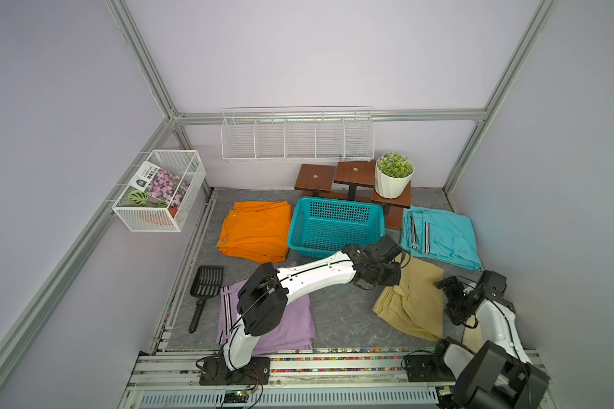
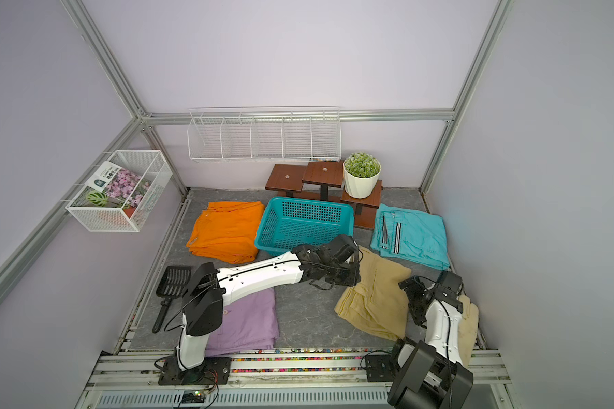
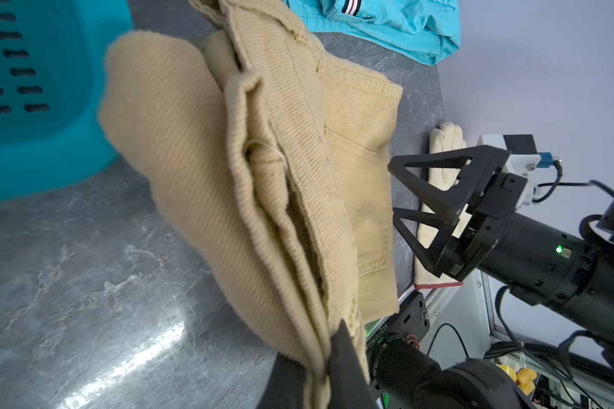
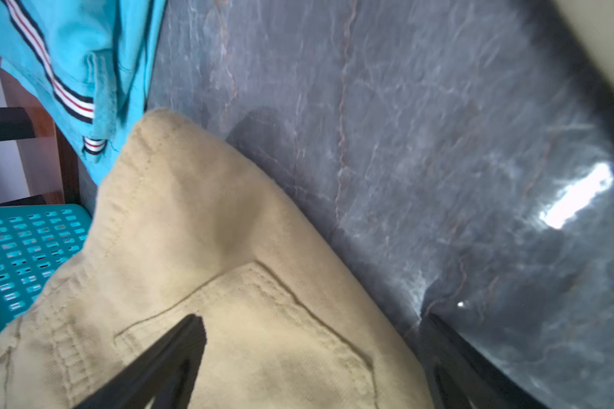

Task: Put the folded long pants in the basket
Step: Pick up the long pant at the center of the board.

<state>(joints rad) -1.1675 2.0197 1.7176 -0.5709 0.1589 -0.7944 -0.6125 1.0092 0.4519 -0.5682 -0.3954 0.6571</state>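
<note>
Wire box point(image 1: 158, 191): hangs on the left wall; the flower packet point(image 1: 163, 184) inside carries print too small to read.
Lilac pants point(image 1: 295, 325): flat at the front left, half covered by the left arm point(image 1: 316, 274) in both top views.
Orange pants point(image 1: 256, 230): flat at the back, left of centre.
Basket point(image 1: 337, 214): just right of the orange pants; its near right corner is hidden behind the left arm.
Tan pants point(image 1: 415, 301): outside the basket, just in front of its right corner; the layers near the basket are lifted, the rest lies on the table point(image 1: 334, 311).
Left gripper point(image 3: 325, 354): partly visible from above; the left wrist view shows it clenched on an edge of the tan pants.
Turquoise pants point(image 1: 443, 237): flat, right of the basket, striped trim up.
Right gripper point(image 3: 394, 191): fingers spread wide, grasping nothing, at the tan pants' right edge; whether it touches the cloth I cannot tell.
Glove point(image 2: 468, 318): pale, mostly covered by the right arm point(image 2: 440, 318); the left wrist view shows its fingers and red cuff.
</note>
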